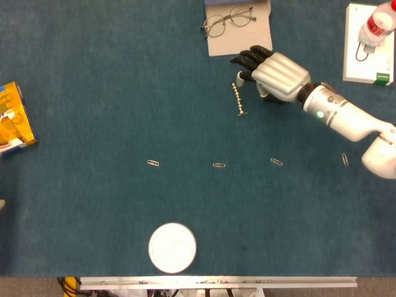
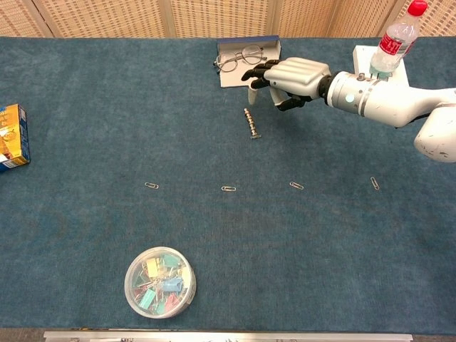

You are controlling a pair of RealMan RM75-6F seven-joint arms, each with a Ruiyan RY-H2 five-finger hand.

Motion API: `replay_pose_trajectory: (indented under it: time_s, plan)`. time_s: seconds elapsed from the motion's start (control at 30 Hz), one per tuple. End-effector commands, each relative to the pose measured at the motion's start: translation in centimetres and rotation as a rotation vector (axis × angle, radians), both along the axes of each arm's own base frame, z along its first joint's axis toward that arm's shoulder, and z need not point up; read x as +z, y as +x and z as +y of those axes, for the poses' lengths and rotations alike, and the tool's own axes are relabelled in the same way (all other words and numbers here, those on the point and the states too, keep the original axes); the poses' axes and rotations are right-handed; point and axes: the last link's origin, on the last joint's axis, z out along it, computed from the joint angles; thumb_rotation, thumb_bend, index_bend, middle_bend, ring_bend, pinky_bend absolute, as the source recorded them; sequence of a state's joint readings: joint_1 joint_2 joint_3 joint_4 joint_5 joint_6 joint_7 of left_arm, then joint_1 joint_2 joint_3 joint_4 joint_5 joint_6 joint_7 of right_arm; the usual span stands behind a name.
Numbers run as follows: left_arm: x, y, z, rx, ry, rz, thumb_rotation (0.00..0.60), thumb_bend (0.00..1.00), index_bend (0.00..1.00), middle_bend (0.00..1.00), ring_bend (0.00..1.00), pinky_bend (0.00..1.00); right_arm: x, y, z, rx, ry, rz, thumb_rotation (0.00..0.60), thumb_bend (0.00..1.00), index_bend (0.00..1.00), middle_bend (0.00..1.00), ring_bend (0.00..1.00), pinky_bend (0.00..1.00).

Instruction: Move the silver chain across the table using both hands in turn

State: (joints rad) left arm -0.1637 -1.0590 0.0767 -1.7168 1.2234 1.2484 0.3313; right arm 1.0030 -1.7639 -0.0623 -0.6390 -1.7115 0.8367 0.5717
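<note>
head view: the chain [image 1: 237, 99] lies straight on blue felt [image 1: 111, 93], free; the right hand [image 1: 270, 67] hovers at its far end, fingers apart, empty. best to lower and pinch that end.

chest view: same hand [image 2: 285, 75] beside the chain [image 2: 251, 122]; woven panels [image 2: 142, 18] behind the table.

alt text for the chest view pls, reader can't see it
The robot's right hand reaches in from the right over a blue table, fingers just above the far end of a short silver chain. Behind it lie eyeglasses; nearer, four paper clips in a row and a tub of binder clips.
</note>
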Motion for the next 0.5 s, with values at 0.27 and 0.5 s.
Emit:
replay_pose_trajectory:
  time_s: [0.27,0.5]
  plan:
    - [-0.3,-0.3,-0.1,0.014,-0.007,-0.01,0.6,0.1,0.23,0.0,0.0,0.0,-1.7,0.8,-0.4,-0.022,0.009,-0.009,0.6,1.0,0.36,0.1,0.0,0.05]
    - [-0.2,-0.6,-0.3,0.022,-0.003,-0.017,0.6,0.1,0.24,0.0,0.0,0.0,-3.1,1.5,-0.6,-0.032,0.017,-0.004,0.6,1.0,0.36,0.1,0.0,0.05]
